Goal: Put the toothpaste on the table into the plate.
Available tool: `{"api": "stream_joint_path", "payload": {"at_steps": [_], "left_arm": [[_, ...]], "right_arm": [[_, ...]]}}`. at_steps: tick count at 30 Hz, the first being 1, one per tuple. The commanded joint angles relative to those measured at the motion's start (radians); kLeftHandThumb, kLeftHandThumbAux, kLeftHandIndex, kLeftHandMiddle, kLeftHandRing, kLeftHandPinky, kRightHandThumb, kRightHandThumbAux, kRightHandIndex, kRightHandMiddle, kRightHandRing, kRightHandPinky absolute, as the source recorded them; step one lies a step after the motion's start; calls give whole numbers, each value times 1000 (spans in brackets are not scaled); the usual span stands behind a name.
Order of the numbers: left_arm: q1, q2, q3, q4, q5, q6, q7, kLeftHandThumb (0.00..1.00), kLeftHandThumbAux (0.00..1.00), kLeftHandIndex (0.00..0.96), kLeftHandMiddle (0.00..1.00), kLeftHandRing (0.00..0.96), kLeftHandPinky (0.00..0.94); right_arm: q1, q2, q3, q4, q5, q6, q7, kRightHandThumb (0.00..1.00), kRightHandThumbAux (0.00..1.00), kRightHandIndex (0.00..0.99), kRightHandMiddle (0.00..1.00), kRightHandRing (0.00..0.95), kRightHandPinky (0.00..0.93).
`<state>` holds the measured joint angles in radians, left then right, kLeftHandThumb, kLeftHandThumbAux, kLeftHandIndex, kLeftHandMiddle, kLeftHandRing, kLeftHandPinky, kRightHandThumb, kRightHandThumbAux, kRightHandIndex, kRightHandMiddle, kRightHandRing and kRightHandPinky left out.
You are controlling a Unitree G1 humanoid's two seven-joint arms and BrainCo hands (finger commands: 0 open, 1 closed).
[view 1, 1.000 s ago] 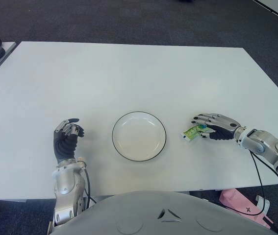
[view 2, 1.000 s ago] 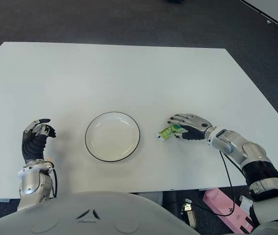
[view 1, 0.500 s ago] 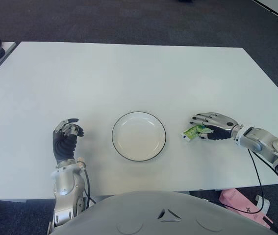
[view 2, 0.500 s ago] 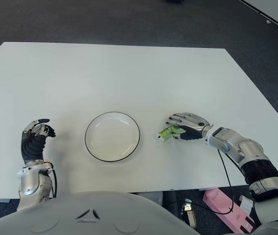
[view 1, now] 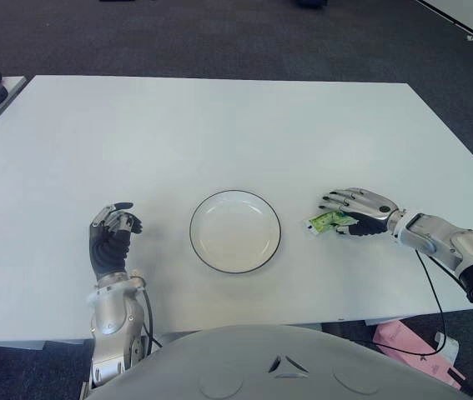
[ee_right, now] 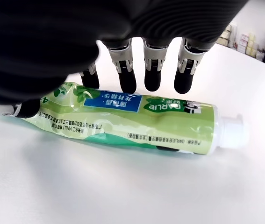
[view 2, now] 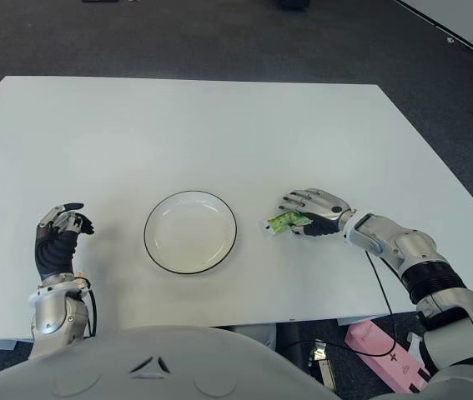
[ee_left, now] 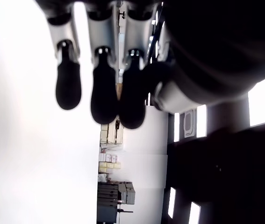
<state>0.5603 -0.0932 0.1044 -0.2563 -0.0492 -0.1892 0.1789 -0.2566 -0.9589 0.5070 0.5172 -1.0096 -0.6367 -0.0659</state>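
The right hand arches over the toothpaste with fingers not yet clamped (grasp step), needing to close, then carry it to the plate.

right hand over toothpaste, grip unclear | plate alongside

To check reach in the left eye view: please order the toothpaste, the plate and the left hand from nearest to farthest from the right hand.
1. Toothpaste: under the right hand.
2. Plate: middle of the table.
3. Left hand: far left side.
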Motion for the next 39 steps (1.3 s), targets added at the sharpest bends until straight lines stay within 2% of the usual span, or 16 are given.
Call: {"api": "stream_joint_path", "payload": {"at_steps": [1, 13, 22, 31, 39], "left_arm": [[9, -3, 4, 22, 2, -20, -14, 697, 723, 435, 662, 641, 592], [13, 17, 14, 44, -1, -73, -36, 696, 722, 435, 658, 634, 594], [7, 19, 24, 51, -16, -61, -44, 697, 722, 435, 676, 652, 613], [18, 3, 16, 38, -15, -77, -44, 697, 722, 436, 670, 641, 596], [16, 14, 28, 51, -20, -87, -57, 696, 721, 435, 657, 633, 596]], "right_arm": [[44, 47, 119, 78, -120, 27, 7, 544, 118, 0, 0, 0, 0], [50, 10, 162, 19, -116, 69, 56, 557, 120, 0, 0, 0, 0], [77, -35, 181, -30, -111, 92, 76, 572, 121, 0, 0, 0, 0], [116, -72, 209, -75, -159, 131, 53, 590, 123, 0, 0, 0, 0], [131, -68, 217, -85, -172, 158, 32, 582, 112, 0, 0, 0, 0]]}}
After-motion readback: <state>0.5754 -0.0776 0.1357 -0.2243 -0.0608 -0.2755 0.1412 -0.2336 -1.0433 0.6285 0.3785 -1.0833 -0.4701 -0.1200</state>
